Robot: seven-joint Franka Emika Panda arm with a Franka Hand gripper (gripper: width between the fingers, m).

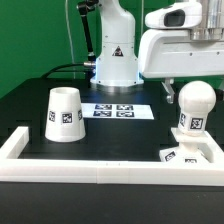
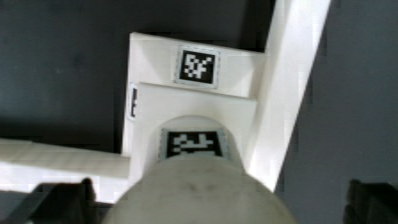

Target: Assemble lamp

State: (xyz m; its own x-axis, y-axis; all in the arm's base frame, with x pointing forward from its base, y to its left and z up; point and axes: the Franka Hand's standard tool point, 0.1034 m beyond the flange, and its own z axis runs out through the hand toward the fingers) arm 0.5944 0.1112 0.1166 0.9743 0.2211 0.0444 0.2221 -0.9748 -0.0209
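The white bulb (image 1: 193,108) stands upright on the flat square base (image 1: 192,156) at the exterior view's right, just inside the border rail's corner. My gripper (image 1: 187,88) hangs directly over the bulb's round top. In the wrist view the bulb (image 2: 205,185) fills the space between my gripper (image 2: 217,202) fingers, with a gap on each side, so the jaws are open around it. The base (image 2: 169,95) with its tag shows beyond the bulb. The cone shade (image 1: 64,113) stands alone at the exterior view's left.
The marker board (image 1: 113,109) lies flat mid-table in front of the arm's pedestal (image 1: 113,62). The long white border rail (image 1: 95,166) runs along the front and turns up both sides; it also shows in the wrist view (image 2: 294,80) beside the base.
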